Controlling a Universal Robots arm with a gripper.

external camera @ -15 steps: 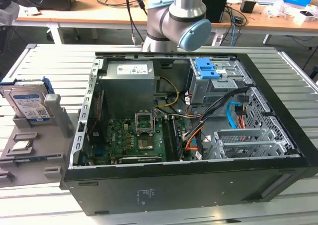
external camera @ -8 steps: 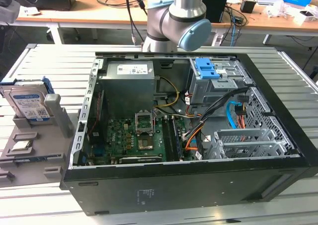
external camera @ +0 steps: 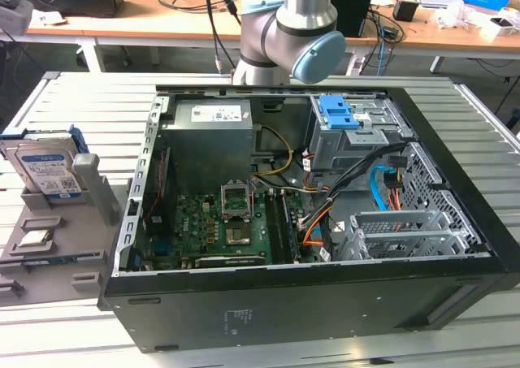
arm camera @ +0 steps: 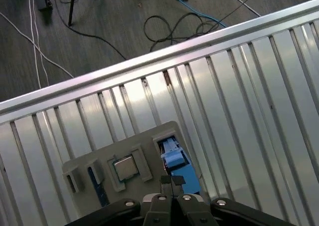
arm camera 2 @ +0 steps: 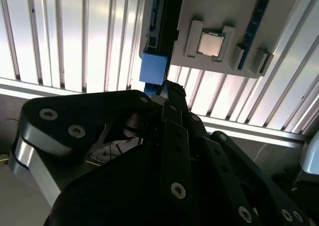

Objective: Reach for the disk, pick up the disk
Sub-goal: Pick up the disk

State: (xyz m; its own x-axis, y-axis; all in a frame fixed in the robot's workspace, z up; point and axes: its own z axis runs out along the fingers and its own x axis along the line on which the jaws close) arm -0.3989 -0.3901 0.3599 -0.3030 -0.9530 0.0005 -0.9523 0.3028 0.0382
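Ribbed aluminium table [arm camera: 239,86] carries the grey holder [arm camera: 144,138]. The disk [arm camera: 174,158] stands on edge in it, gripper [arm camera: 172,182] over it, pinched narrow and empty. Cables [arm camera: 174,24] litter the dark floor [arm camera: 99,11].

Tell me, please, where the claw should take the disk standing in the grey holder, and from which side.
Probably best by its top edge, pinching the two flat faces, coming straight from above. The disk stands nearly upright in the grey holder, whose slot covers its lower part; only the top is free.
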